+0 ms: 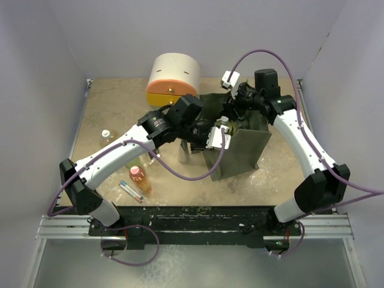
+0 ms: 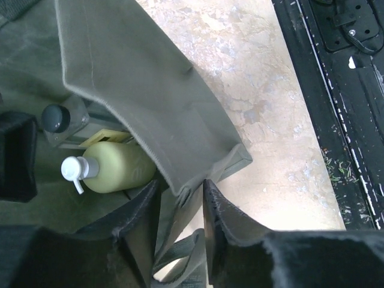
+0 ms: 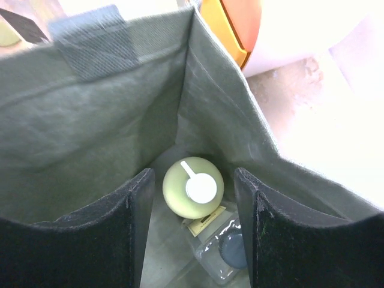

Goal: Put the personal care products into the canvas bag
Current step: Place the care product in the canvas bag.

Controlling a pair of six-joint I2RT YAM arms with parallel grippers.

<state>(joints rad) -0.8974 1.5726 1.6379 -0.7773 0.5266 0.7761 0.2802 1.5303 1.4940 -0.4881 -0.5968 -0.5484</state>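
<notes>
The olive canvas bag (image 1: 243, 150) stands open at mid-table. My left gripper (image 1: 210, 137) (image 2: 180, 195) is opening at the bag's near rim (image 2: 180, 180), with fabric between its fingers. Above the bag's mouth my right gripper (image 1: 237, 107) (image 3: 193, 174) hangs open, holding nothing. A pale green white-pump bottle (image 3: 192, 187) (image 2: 117, 168) and a clear square black-capped bottle (image 3: 225, 252) (image 2: 60, 120) lie inside the bag. On the table to the left are the orange pink-capped bottle (image 1: 139, 178), the slim grey one (image 1: 130, 191) and a white-capped bottle (image 1: 105, 137).
The round cream, orange and yellow drawer unit (image 1: 174, 78) (image 3: 231, 24) stands behind the bag at the back. A pale upright bottle (image 1: 183, 153) stands just left of the bag, under my left arm. The black rail (image 2: 348, 90) runs along the table's near edge.
</notes>
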